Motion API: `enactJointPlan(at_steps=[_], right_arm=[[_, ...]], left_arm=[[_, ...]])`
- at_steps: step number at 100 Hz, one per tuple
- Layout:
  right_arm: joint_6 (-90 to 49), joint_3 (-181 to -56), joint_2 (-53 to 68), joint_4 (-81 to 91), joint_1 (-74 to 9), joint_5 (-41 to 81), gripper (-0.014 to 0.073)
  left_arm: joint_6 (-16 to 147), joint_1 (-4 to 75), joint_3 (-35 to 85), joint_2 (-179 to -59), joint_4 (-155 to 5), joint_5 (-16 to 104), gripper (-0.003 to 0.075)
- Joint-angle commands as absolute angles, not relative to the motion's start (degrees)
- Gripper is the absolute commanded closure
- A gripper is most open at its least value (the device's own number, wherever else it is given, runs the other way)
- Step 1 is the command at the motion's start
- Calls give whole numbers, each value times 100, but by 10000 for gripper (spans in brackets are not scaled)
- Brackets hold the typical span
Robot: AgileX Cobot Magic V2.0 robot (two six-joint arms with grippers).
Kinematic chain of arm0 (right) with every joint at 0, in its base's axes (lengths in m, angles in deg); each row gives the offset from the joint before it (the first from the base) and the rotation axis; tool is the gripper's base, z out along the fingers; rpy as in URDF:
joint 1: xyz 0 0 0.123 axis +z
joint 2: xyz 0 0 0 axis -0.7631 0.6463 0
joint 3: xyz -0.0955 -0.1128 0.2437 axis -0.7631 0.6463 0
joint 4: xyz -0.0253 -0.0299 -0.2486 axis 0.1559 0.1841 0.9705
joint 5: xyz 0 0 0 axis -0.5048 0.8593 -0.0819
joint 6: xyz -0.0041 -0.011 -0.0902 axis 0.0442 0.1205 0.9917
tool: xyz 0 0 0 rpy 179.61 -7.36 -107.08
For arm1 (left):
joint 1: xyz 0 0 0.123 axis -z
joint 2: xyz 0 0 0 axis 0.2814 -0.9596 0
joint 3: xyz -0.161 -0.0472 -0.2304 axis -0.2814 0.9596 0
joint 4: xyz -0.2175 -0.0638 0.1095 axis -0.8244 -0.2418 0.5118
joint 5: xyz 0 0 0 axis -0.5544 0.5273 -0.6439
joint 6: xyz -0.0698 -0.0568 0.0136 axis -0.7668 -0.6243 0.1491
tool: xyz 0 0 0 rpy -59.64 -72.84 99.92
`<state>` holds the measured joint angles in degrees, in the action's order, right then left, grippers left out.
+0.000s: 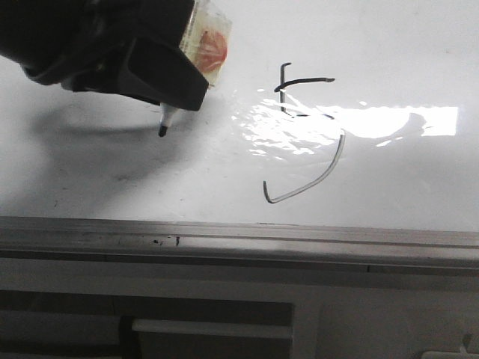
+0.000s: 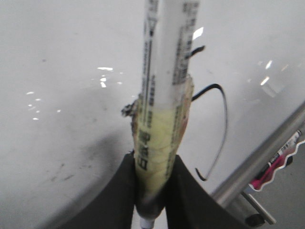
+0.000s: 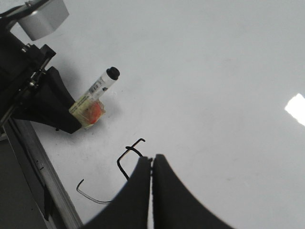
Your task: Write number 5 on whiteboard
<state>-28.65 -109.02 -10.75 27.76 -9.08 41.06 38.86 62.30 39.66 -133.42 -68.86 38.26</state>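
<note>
The number 5 [image 1: 305, 81] is drawn in thin black line right of centre on the whiteboard [image 1: 112, 179], its belly crossed by glare. My left gripper [image 1: 161, 82] is shut on a marker [image 1: 163, 120] wrapped in yellowish tape, tip down, left of the figure and apart from it. I cannot tell whether the tip touches the board. In the left wrist view the marker [image 2: 159, 119] stands between the black fingers [image 2: 119, 200], with the 5 [image 2: 226, 114] beside it. My right gripper [image 3: 152, 160] is shut and empty over the board and partly hides the 5 [image 3: 118, 164].
A grey metal rail [image 1: 239, 235] runs along the board's near edge and shows in the left wrist view [image 2: 267, 162]. A pink and white item [image 2: 281, 160] lies beyond the rail. Faint dark smudges [image 1: 90, 187] mark the board under the left gripper.
</note>
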Motion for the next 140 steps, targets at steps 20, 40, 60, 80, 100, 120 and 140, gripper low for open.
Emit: enactJointPlan(at_steps=[20,40,60,80,100,120,140], right_arm=[[-2909,-11038,-1108,2858,-967,3996,657],[-2909,-11038,-1108,2858,-967,4008,657],[-2909,-11038,-1108,2858,-967,4017,657],[-2909,-11038,-1097,2858,-967,4017,657],[-2922,-11038,-1097,2858,-967,4017,657],[-2957,-11038,-1097,2858,-967,4017,657],[-2957,-11038,-1097,2858,-967,4017,657]], left_arm=[[3831,6137,3792,-13872,-7772,2667,741],[3831,6137,3792,-14250,-8022,2569,741],[3831,6137,3792,-14312,-8174,2560,739],[3831,6137,3792,-14312,-8605,2560,619],[3831,6137,3792,-14312,-8663,2546,468],[3831,6137,3792,-14312,-8677,2438,467],[3831,6137,3792,-14286,-8685,2344,259]])
